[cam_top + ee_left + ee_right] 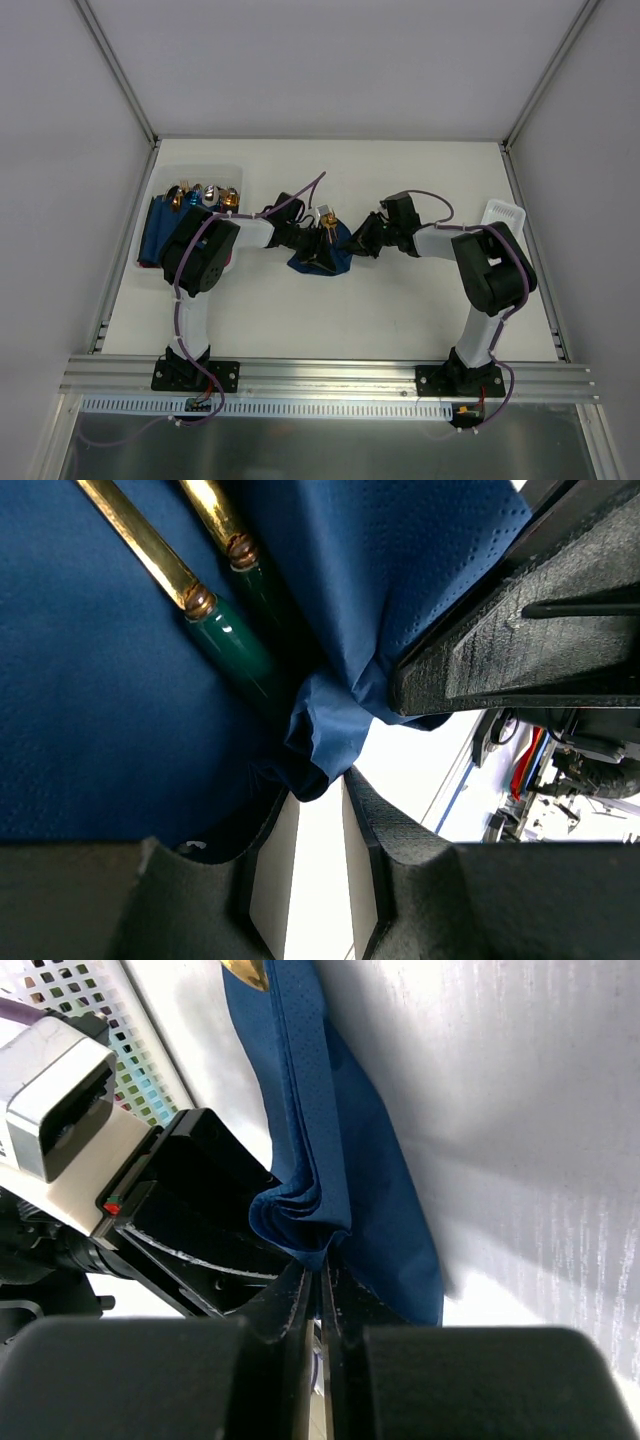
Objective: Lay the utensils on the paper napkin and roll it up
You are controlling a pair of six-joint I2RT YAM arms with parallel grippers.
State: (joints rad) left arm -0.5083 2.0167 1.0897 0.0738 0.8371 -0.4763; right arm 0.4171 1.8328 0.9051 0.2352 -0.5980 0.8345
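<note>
Paper napkin (300,265) sits mid-table between my arms, bunched round the utensils (215,630); right claw (322,1275) is clamped on its folded edge; left claw (318,805) has the bunch at its tips, grip unclear; I'd roll slow and taut so nothing slides out

Soft white light falls evenly from overhead, leaving the tabletop (400,190) bright, almost washed out, with only faint shadows under the arms (195,300). The overhead view is sharp, though the frame rails (120,70) splay outward toward its edges. Up close, the utensils (150,555) carry hard streaks of glare along their gold and green shafts. The paper napkin (320,1140) is crisp enough to show its embossed dots and throws a grey shadow on the white surface beside it. The left tool (318,780) and right tool (320,1270) are dark, soft, out of focus near the lens.
</note>
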